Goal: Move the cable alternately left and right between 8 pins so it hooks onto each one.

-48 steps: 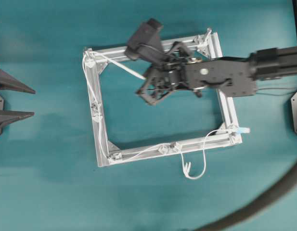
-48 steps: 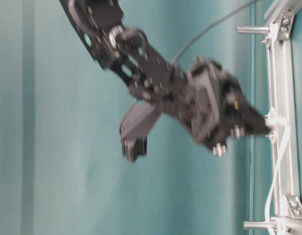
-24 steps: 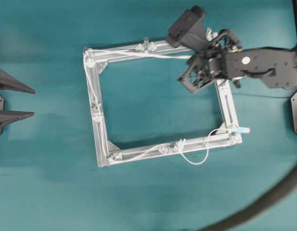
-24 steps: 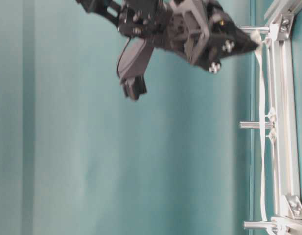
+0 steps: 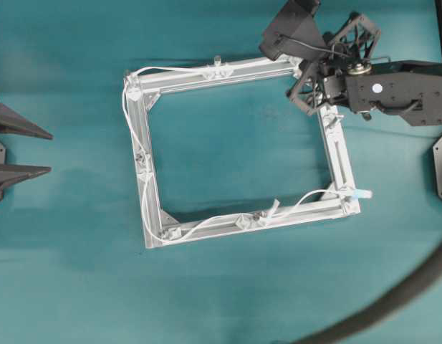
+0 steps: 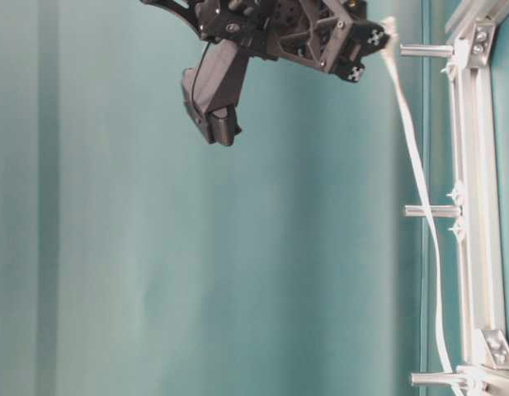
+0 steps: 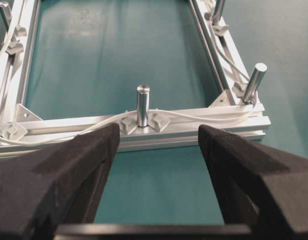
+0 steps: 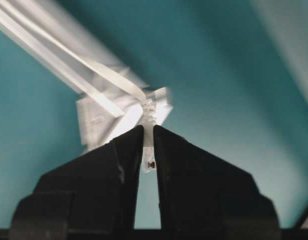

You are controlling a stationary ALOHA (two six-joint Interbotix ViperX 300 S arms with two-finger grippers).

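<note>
The white cable [image 5: 170,70] runs along the bottom, left and top bars of the aluminium frame [image 5: 339,158], past pins such as the top-middle one [image 5: 217,61]. My right gripper [image 5: 304,73] hovers at the frame's top right corner. In the right wrist view it [image 8: 148,132] is shut on the cable's plug tip [image 8: 149,150]. From table level the cable [image 6: 419,173] slants from the raised gripper [image 6: 384,29] down past a pin [image 6: 427,211]. My left gripper [image 5: 27,150] is open at the far left. Its wrist view has a pin [image 7: 143,105] beyond the open jaws [image 7: 158,135].
A thick dark hose [image 5: 392,301] curves across the bottom right of the teal table. The right arm's black body [image 5: 392,89] lies over the table to the right of the frame's top corner.
My right gripper carried the cable end from inside the frame to the top right corner. The cable now lies along the top bar, and the slack loop below the bottom bar has been drawn in.
</note>
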